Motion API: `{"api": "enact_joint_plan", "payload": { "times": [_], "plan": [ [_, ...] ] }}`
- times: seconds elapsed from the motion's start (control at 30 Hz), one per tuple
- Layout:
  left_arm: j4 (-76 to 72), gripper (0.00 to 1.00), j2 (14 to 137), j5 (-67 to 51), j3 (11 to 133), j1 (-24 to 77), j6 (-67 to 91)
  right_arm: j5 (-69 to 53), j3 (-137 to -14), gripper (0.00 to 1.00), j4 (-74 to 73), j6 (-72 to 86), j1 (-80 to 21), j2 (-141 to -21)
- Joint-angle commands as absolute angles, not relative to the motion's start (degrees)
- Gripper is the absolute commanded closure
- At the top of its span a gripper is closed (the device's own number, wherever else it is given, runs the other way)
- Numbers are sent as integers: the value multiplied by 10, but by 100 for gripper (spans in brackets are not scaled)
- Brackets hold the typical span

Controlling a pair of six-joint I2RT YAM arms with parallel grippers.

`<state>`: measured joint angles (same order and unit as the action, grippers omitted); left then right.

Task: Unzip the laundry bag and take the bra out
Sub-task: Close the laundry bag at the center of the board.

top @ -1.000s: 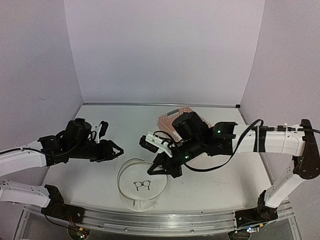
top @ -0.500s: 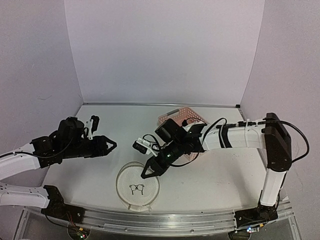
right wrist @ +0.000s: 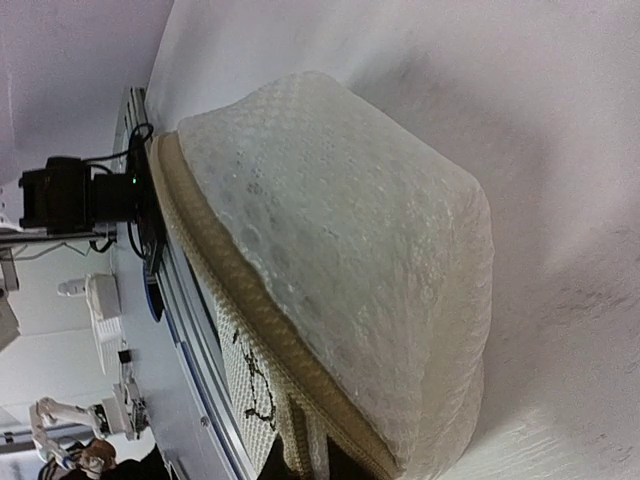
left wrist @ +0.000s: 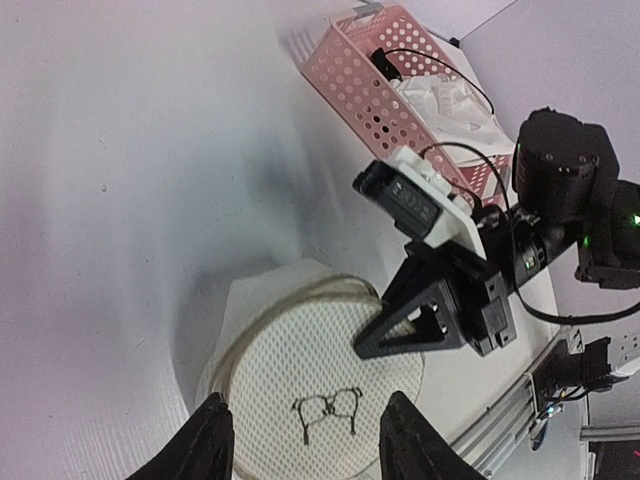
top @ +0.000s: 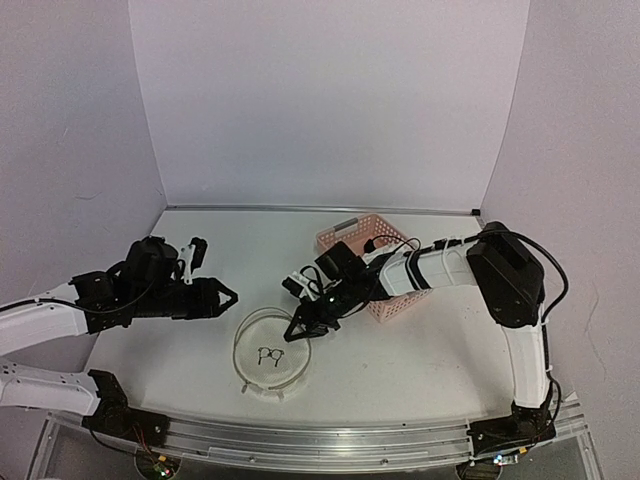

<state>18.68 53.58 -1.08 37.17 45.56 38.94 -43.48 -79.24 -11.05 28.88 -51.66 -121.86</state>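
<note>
Both grippers are working near the bag (top: 272,352), which is lying flat on the table (top: 430,350) by the front edge, its drawing facing up. The left gripper (top: 230,298) is hovering just left of it, half open and holding nothing. The right gripper (left wrist: 365,348) is touching the bag's far rim with tips drawn together, any pinch on the zipper being unclear, and the bra (left wrist: 440,95) is lying in the basket (left wrist: 370,110).
</note>
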Motion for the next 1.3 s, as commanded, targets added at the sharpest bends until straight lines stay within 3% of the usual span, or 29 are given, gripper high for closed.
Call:
{"api": "enact_joint_plan", "payload": {
  "times": [0.0,0.33,0.73,1.27],
  "plan": [
    [185,49,551,-34,396,454,373,-453,-815,100,-40,344,-490,-1231],
    [184,48,597,-81,379,455,381,-455,-804,99,-39,339,-464,-1245],
    [179,48,611,-80,388,455,387,-426,-807,69,-13,353,-458,-1232],
    [214,46,577,-15,428,455,369,-349,-752,57,-21,324,-439,-1129]
  ]
}}
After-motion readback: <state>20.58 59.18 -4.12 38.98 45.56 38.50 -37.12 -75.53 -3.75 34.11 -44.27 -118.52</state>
